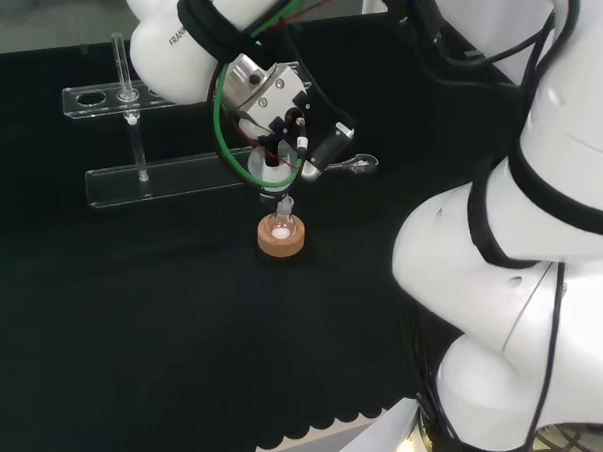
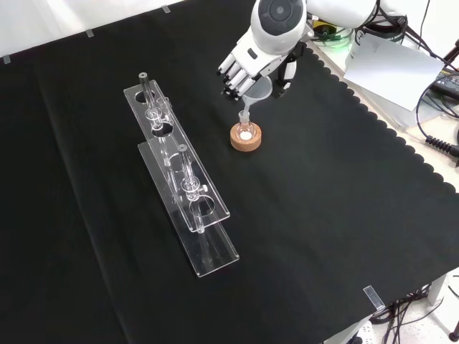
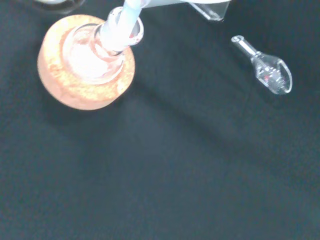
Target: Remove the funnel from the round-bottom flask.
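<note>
Resting in a round cork ring stand (image 1: pixel 281 237), the small clear glass round-bottom flask (image 1: pixel 280 225) is kept upright near the middle of the black cloth (image 2: pixel 315 215); without the ring its curved base would probably roll. A pale translucent funnel (image 2: pixel 256 94) is seated in the flask's neck, its stem seen in the wrist view (image 3: pixel 125 22) to pass down through the rim, so the funnel is judged not yet lifted out. The black and white hand (image 2: pixel 247 68) is held directly above the flask, with its fingers (image 2: pixel 231 77) curled around the funnel's bowl from one side and the thumb set against the other, as the front view suggests; the funnel appears to be gripped by the bowl so that it can be drawn straight up along the neck.

Inside the flask only a pinkish-white glow can be made out, and whether any liquid is held cannot be told. A small clear glass spoon-shaped piece is left lying on its side on the cloth, apart from the flask. One clear acrylic rack is stood well apart from the flask, with two thin glass tubes upright in it.
</note>
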Available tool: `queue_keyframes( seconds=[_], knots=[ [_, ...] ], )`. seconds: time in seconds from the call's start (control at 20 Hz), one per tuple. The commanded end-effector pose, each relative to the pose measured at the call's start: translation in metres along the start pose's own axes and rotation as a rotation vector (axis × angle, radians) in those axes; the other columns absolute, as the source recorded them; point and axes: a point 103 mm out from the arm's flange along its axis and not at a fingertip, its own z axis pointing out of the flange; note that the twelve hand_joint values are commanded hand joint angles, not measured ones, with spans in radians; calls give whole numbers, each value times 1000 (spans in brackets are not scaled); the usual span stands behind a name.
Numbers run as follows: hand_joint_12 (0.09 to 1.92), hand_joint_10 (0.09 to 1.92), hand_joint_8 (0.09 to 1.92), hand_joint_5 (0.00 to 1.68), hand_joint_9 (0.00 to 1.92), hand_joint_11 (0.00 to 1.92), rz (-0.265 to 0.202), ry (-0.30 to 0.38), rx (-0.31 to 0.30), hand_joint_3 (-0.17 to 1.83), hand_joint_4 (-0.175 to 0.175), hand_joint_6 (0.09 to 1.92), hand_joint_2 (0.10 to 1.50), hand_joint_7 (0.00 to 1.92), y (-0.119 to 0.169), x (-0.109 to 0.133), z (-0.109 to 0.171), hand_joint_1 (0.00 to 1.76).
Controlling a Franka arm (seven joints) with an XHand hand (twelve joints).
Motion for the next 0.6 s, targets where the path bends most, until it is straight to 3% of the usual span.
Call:
queue_keyframes(
  seconds=[0.05, 0.6],
  knots=[
    [1359, 475, 624, 618, 787, 471, -3, 108, 21, 575, 8, 687, 753, 363, -13, -44, -25, 743],
    [1366, 479, 626, 646, 793, 466, 40, 135, -6, 579, 17, 706, 748, 385, -31, -73, -56, 742]
  ],
)
